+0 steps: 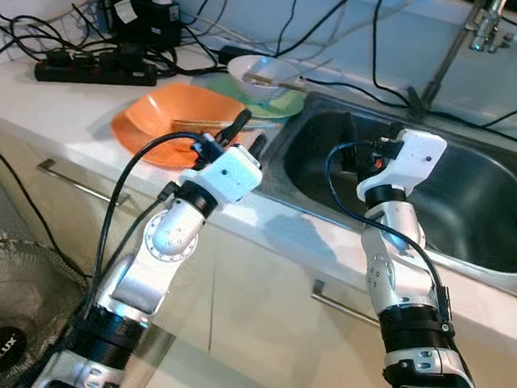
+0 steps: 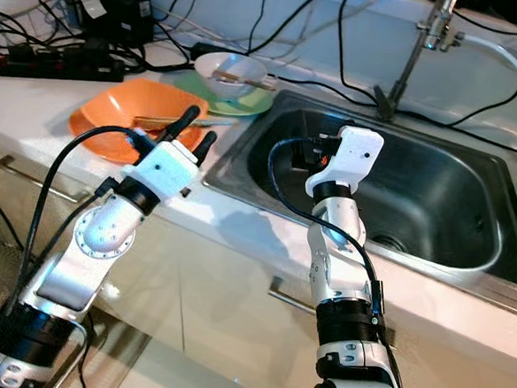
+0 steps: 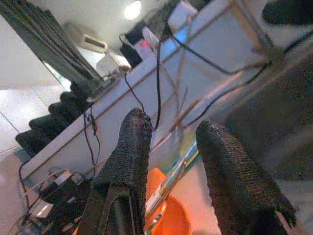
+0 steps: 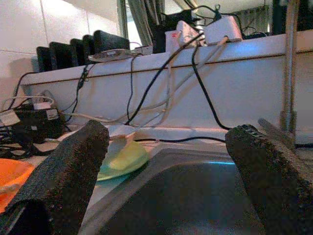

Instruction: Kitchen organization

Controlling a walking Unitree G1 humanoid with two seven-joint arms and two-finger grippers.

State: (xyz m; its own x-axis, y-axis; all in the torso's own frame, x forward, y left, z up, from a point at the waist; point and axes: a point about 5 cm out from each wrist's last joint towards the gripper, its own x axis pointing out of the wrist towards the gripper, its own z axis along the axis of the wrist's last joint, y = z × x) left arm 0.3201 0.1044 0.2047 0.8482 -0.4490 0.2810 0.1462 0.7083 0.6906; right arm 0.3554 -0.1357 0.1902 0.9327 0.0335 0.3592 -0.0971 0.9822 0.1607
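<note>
At the far left of the counter (image 1: 85, 137) a black power strip (image 1: 94, 71) lies in a tangle of cables, close enough that any water carried out of the sink could reach it. Next comes the orange bowl on an orange plate (image 1: 152, 124), with chopsticks (image 1: 201, 123) resting across the bowl; the left gripper (image 1: 249, 131) hovers at the plate's near right edge, its fingers (image 3: 128, 147) parted with nothing between them. From this low angle, I judge a push could slide the plate toward the power strip, or tip the chopsticks off, since the rim looks shallow. Just behind sits a white bowl (image 1: 262, 74) on a green plate (image 1: 283, 102), with more chopsticks (image 1: 280, 82) across it; stacked like that, lifting the plate alone may spill the bowl. Further right, the right gripper (image 1: 367, 157) hangs over the steel sink (image 1: 470, 209), fingers (image 4: 63, 171) wide apart and empty. Cables trail along the counter behind the sink near the faucet (image 1: 445, 61), and either arm's own cable might snag on them.
</note>
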